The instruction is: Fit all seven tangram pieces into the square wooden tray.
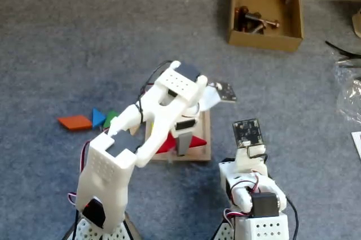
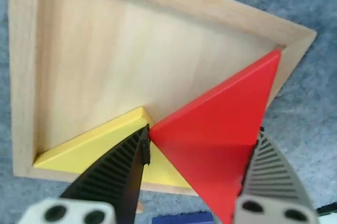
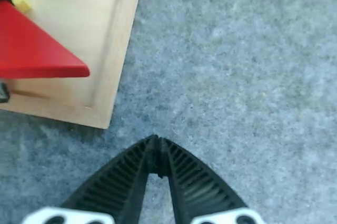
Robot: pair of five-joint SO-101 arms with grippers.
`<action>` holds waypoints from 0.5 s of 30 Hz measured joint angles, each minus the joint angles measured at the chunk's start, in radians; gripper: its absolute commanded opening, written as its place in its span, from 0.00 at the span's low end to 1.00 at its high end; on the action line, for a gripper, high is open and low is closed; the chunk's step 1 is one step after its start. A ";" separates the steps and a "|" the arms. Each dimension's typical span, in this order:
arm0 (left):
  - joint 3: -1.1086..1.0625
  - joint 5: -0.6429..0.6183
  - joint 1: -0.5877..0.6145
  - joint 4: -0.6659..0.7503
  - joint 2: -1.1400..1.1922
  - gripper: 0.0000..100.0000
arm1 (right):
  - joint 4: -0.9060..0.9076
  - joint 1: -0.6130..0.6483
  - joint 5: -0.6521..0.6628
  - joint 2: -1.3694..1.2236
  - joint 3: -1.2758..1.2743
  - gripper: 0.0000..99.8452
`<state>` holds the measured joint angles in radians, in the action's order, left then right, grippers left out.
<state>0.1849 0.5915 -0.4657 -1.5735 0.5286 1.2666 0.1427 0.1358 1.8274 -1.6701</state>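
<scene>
- The left gripper (image 2: 202,135) hangs over the square wooden tray (image 2: 21,76), its fingers part open and clamped on two sides of the large red triangle (image 2: 216,139).
- The red triangle sits over the tray floor, one sharp tip reaching toward a tray corner. Its other end juts back between the fingers, past the tray's rim. I cannot tell if it touches the floor.
- A yellow triangle (image 2: 89,147) lies flat inside the tray, its long side against one rim and one end tucked into a corner. Its peak meets the red triangle's edge just beside the dark finger (image 2: 124,166).
- The rest of the tray floor shows bare wood.
- In the high view the tray (image 1: 206,138) lies near the middle of the grey carpeted surface (image 1: 67,48), with the left arm (image 1: 141,132) stretched across it.
- On the surface beside the tray, toward the left edge, three pieces lie in a row: an orange parallelogram (image 1: 75,122), a blue triangle (image 1: 98,117) and a green piece (image 1: 111,118).
- The right gripper (image 3: 158,147) is over bare carpet just off a tray corner (image 3: 100,121), its fingers pressed together on nothing.
- A cardboard box (image 1: 265,39) with small metal parts stands at the surface's far edge.
</scene>
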 measured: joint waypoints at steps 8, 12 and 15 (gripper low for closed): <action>0.000 0.006 0.000 -0.003 0.000 0.17 | 0.000 0.000 0.000 0.000 0.000 0.01; 0.000 0.037 0.002 -0.034 0.000 0.25 | 0.000 0.000 0.000 0.000 0.000 0.01; -0.002 0.037 0.003 -0.038 0.000 0.27 | 0.000 0.000 0.000 0.000 0.000 0.01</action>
<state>0.1834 0.6283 -0.4626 -1.6118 0.5286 1.2666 0.1427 0.1358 1.8274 -1.6701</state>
